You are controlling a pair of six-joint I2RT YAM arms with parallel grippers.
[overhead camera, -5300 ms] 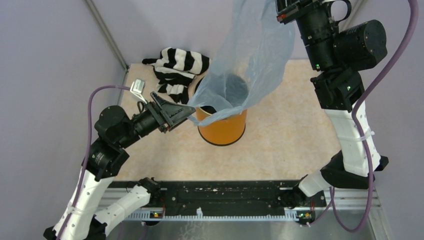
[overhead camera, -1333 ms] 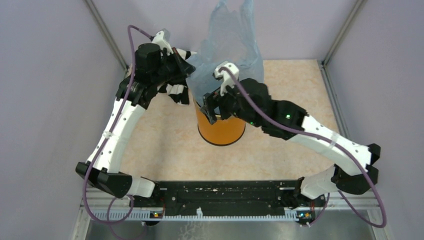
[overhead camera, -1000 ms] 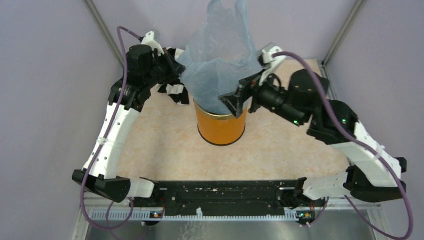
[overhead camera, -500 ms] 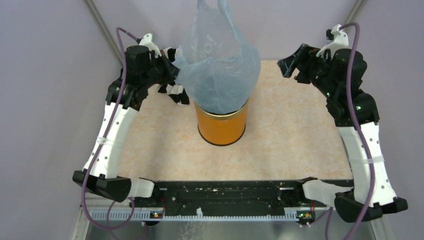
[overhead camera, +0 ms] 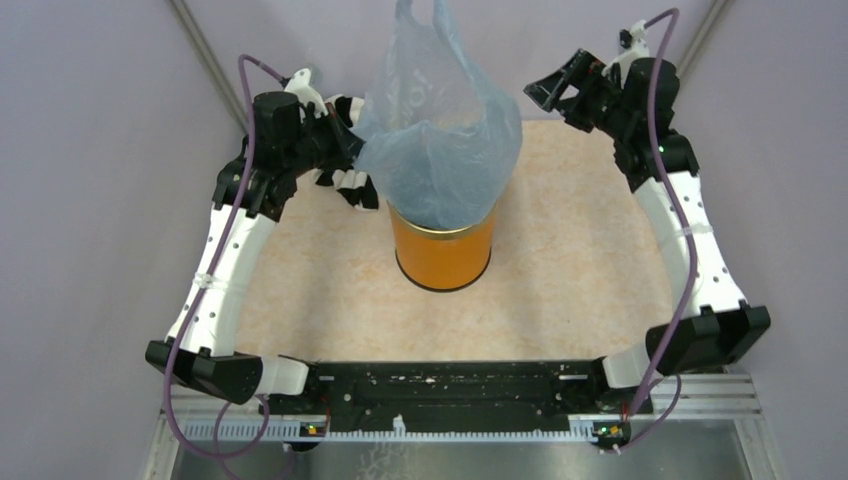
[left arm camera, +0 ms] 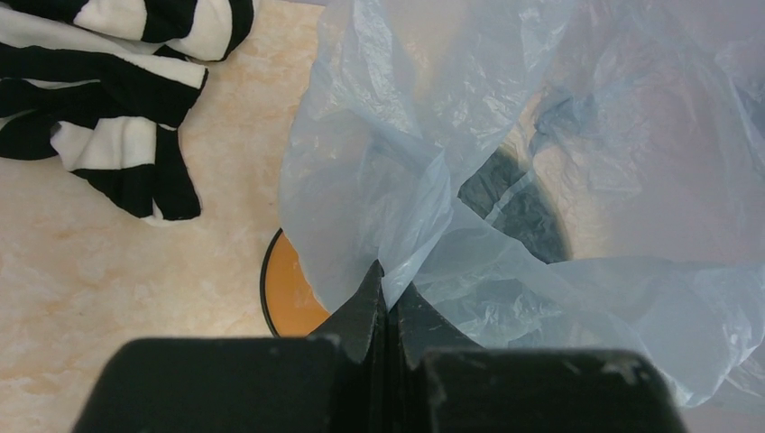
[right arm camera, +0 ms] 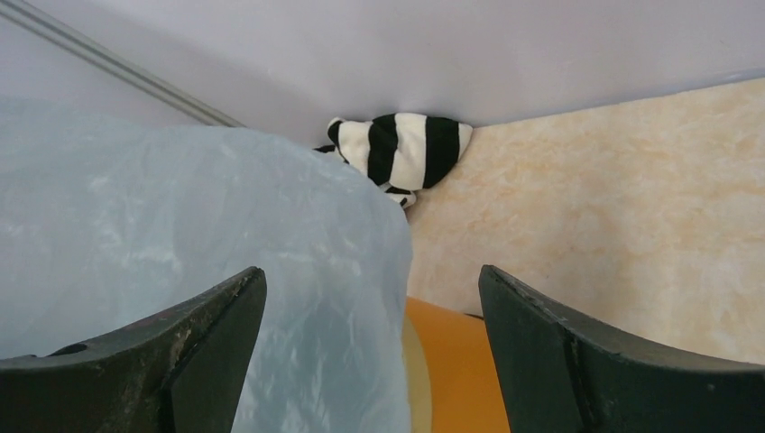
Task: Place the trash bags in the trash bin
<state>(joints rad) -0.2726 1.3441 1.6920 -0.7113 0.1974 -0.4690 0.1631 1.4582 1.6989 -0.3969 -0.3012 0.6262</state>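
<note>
One trash bag (overhead camera: 440,140) billows over one trash bin (overhead camera: 443,255), pinched by left gripper (left arm camera: 386,296); right gripper (right arm camera: 370,272) spread.

The left arm (overhead camera: 228,262) and right arm (overhead camera: 690,240) share white perforated links, chunky black joint housings and a looping purple cable (overhead camera: 180,340) each. The left pincer (left arm camera: 386,302) and right pincer (right arm camera: 370,275) are matte black, wedge-shaped, faintly scuffed.

black-and-white striped cloth (left arm camera: 99,108), beige tabletop (overhead camera: 580,280)
</note>
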